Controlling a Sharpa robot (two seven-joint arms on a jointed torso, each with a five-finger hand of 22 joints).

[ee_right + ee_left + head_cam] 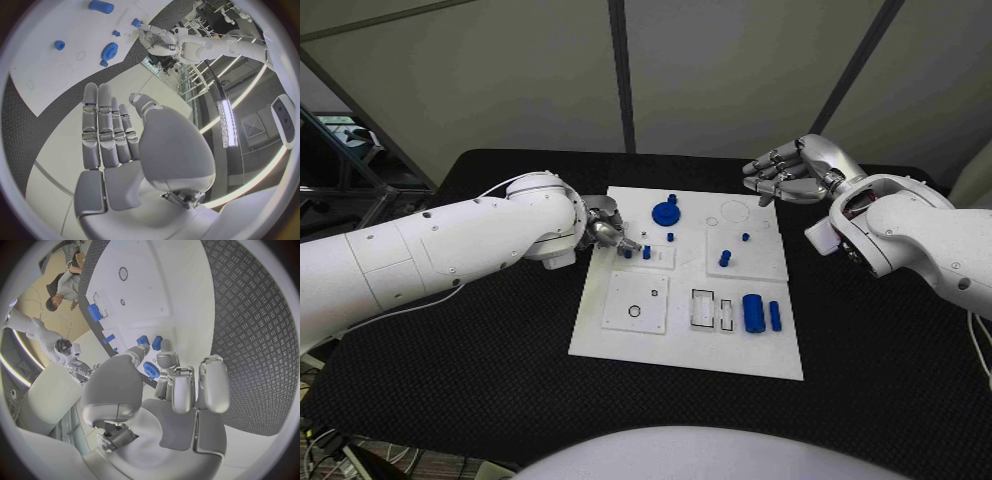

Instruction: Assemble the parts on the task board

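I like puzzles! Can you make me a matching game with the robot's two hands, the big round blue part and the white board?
Things:
1. left hand
2. right hand
3. blue gear
4. task board

Places or states:
A. lies flat on the black table
B. fingers down at the board's left edge, by small blue pegs
C. held up beyond the board's far right corner, holding nothing
D. sits near the board's far edge

Pairs: 1-B, 2-C, 3-D, 4-A
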